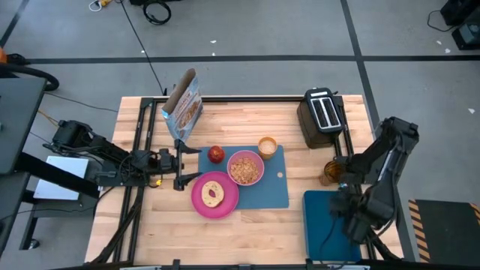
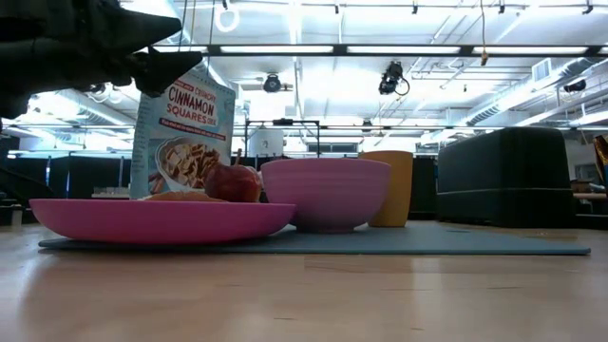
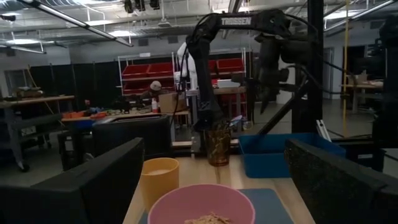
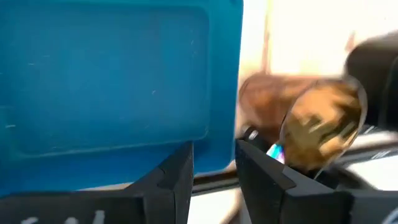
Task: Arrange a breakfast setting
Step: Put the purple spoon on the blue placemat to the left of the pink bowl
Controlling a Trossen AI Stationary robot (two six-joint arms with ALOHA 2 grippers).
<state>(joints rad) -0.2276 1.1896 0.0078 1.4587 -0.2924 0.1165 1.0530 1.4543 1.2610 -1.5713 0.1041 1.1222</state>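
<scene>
The blue mat (image 1: 262,191) lies mid-table. On it stand a pink bowl (image 1: 245,168) of cereal and an amber cup (image 1: 268,146); a red apple (image 1: 216,154) sits at its left edge. The pink plate (image 1: 215,195), half on the mat, carries a bagel (image 1: 213,194). My left gripper (image 1: 180,169) hangs open just left of the mat, level, facing the bowl (image 3: 200,204). My right gripper (image 4: 214,167) points down above the dark blue tray (image 4: 112,81), its fingers a little apart with nothing between them. A blue-purple tip (image 4: 274,151), perhaps the spoon, shows at a brown glass (image 4: 311,124).
A cereal box (image 1: 182,105) stands at the far left and a black toaster (image 1: 324,116) at the far right. The brown glass (image 1: 332,171) stands between the toaster and the dark tray (image 1: 324,225). Bare wood lies along the near edge.
</scene>
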